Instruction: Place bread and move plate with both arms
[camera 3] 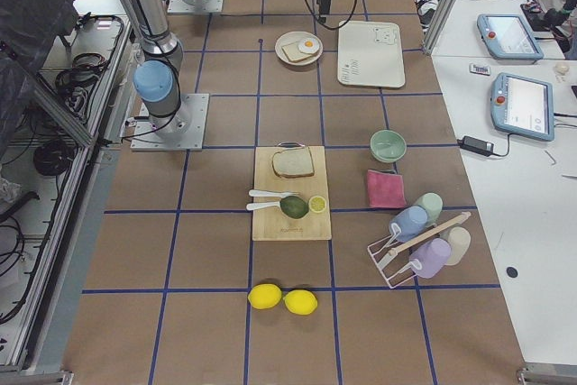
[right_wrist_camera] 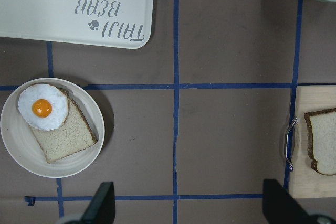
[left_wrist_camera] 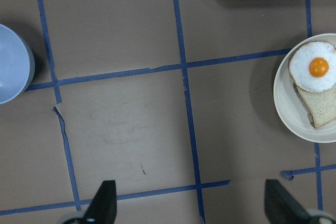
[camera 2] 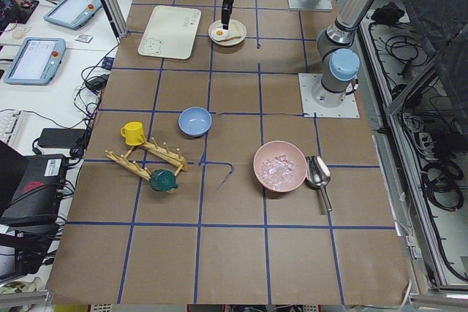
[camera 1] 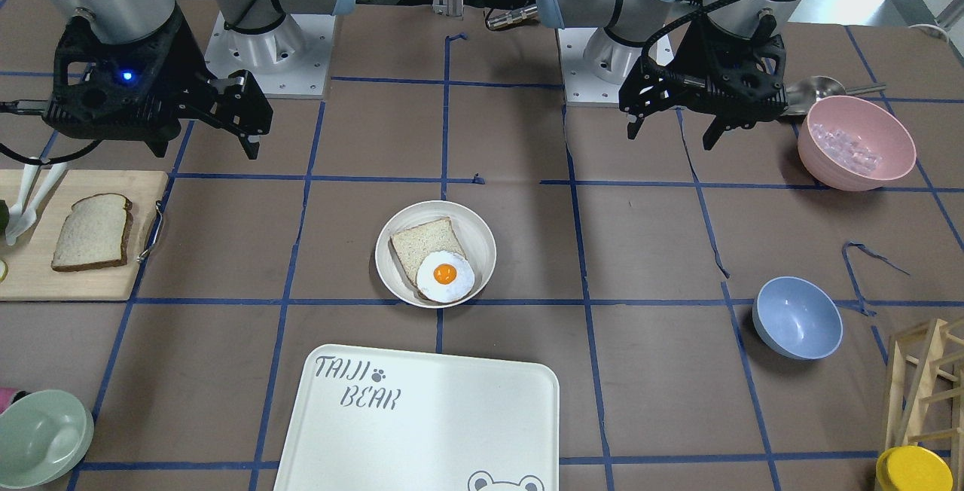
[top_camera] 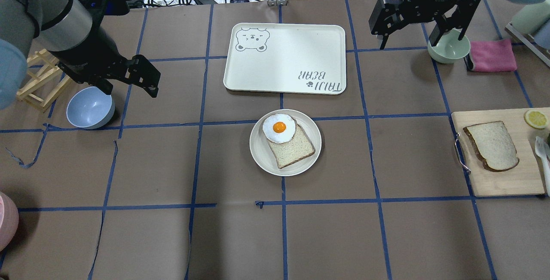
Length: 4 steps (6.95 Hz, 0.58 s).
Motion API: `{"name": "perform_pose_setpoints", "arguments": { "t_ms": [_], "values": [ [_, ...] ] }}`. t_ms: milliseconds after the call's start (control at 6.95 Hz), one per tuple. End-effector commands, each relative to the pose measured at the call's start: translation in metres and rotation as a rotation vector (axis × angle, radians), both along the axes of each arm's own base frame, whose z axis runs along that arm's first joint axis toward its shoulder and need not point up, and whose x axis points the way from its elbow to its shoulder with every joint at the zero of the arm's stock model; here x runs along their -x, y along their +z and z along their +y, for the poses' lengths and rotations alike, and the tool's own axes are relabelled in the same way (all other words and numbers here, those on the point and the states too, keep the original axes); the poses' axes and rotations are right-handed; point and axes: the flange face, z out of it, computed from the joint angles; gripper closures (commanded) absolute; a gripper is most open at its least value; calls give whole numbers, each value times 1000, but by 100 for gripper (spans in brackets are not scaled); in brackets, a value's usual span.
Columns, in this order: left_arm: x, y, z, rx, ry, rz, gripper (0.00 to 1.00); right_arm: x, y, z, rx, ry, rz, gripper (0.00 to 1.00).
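Bread step not yet begun: my left gripper (top_camera: 131,89) and right gripper (top_camera: 408,37) hover wide open and empty either side of the plate (top_camera: 260,153), and the bread (top_camera: 492,144) lies on a cutting board (top_camera: 502,181) well right of the plate, so the right gripper should fetch it next.

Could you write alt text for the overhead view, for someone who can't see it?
A round off-white plate at mid-table holds a squarish bread slice topped with a fried egg. A dome-topped bread slice lies on a wooden board at right; a white tray sits beyond the plate. The left gripper and right gripper hover, fingers open.
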Motion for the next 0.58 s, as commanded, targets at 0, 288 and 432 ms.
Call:
{"name": "perform_pose_setpoints", "arguments": {
  "t_ms": [0, 288, 432],
  "values": [
    [0, 0, 0, 0, 0, 0, 0, 0, 0, 0, 0, 2, -1, 0],
    [-1, 0, 0, -2, 1, -2, 0, 2, 0, 1, -7, -1, 2, 0],
    [0, -2, 1, -9, 0, -1, 0, 1, -1, 1, -14, -3, 1, 0]
  ]
}}
